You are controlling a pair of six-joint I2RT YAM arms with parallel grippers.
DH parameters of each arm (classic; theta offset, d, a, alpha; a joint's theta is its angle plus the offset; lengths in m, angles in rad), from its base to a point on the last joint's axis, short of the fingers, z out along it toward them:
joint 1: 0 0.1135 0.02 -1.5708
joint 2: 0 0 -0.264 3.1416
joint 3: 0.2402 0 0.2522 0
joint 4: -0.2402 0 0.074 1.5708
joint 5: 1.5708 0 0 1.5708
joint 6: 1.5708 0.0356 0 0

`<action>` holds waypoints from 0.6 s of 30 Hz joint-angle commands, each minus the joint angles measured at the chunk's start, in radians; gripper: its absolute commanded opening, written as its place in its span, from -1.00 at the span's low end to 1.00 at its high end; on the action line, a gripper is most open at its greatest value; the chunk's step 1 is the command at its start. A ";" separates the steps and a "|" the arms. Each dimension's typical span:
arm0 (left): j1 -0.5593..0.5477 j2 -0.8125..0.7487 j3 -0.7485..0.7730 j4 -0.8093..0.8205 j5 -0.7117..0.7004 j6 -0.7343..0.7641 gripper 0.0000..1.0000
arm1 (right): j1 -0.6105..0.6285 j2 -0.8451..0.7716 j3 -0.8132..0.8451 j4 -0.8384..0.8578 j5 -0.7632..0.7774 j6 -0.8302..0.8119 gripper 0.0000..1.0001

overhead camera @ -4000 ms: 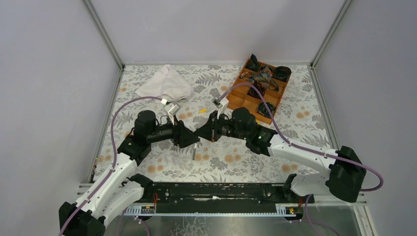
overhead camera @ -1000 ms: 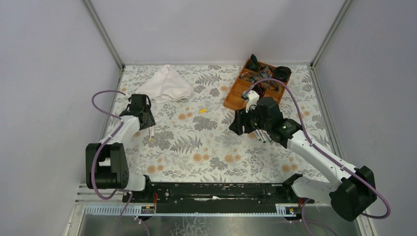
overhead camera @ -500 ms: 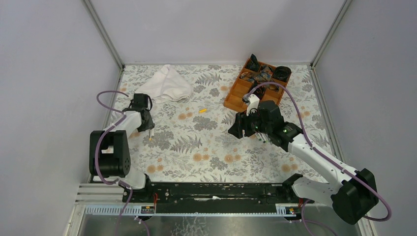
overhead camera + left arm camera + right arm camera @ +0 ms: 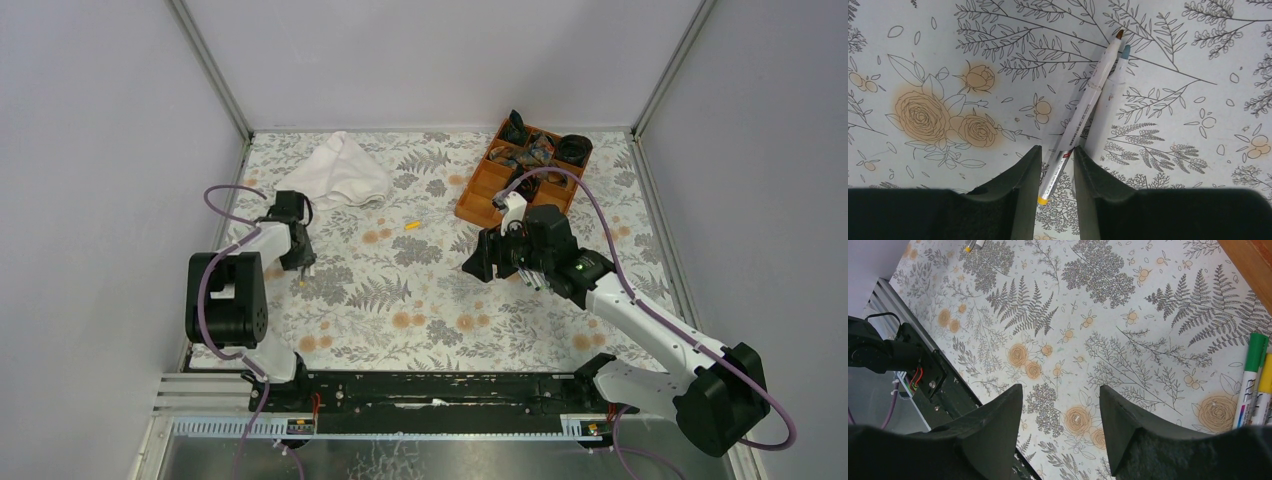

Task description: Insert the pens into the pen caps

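Observation:
Two white pens lie side by side on the floral table cover at the left. One pen (image 4: 1083, 107) has a brown tip and a yellow rear end, and my left gripper (image 4: 1057, 160) (image 4: 302, 263) is closing on its barrel, which sits slanted between the fingers. The other pen (image 4: 1108, 95), blue-tipped, lies just right of it, outside the jaws. A yellow pen cap (image 4: 411, 225) lies alone mid-table. My right gripper (image 4: 1060, 405) (image 4: 477, 263) hovers open and empty. Capped pens with a green cap (image 4: 1258, 347) and a yellow cap (image 4: 1267, 371) rest beside it.
An orange compartment tray (image 4: 478, 186) with black and dark items stands at the back right. A white cloth (image 4: 338, 170) lies crumpled at the back left. The black base rail (image 4: 440, 390) runs along the near edge. Grey walls enclose the table.
My left gripper's jaws have narrowed onto the pen at the left, and the left arm moved far to the left and down to the table. The right arm has moved to the right and down, and its gripper has opened.

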 commanded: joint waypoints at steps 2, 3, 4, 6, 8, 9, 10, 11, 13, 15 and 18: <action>0.009 0.038 0.040 -0.022 -0.020 0.010 -0.44 | -0.004 -0.006 -0.005 0.061 -0.031 0.015 0.28; 0.009 0.046 0.042 -0.024 -0.021 0.010 -0.44 | -0.004 -0.003 -0.005 0.063 -0.033 0.016 0.28; 0.009 0.054 0.045 -0.026 -0.021 0.010 -0.44 | -0.004 0.000 -0.006 0.063 -0.034 0.016 0.28; 0.009 0.066 0.050 -0.029 -0.021 0.010 -0.44 | -0.004 0.004 -0.007 0.065 -0.037 0.018 0.28; 0.009 0.075 0.053 -0.032 -0.019 0.011 -0.44 | -0.004 0.007 -0.009 0.065 -0.039 0.017 0.28; 0.008 0.081 0.054 -0.032 -0.016 0.012 -0.45 | -0.004 0.009 -0.009 0.065 -0.039 0.017 0.28; 0.009 0.085 0.057 -0.034 -0.013 0.013 -0.51 | -0.005 0.011 -0.009 0.065 -0.039 0.016 0.28; 0.009 0.089 0.059 -0.034 -0.011 0.013 -0.60 | -0.005 0.011 -0.009 0.065 -0.040 0.016 0.28; 0.010 0.090 0.060 -0.037 -0.013 0.013 -0.77 | -0.005 0.011 -0.009 0.066 -0.040 0.017 0.28; 0.009 0.083 0.058 -0.037 -0.018 0.009 -0.90 | -0.004 0.008 -0.007 0.065 -0.042 0.019 0.28; 0.009 0.061 0.053 -0.037 -0.024 0.005 -1.00 | -0.004 -0.001 -0.005 0.063 -0.043 0.024 0.28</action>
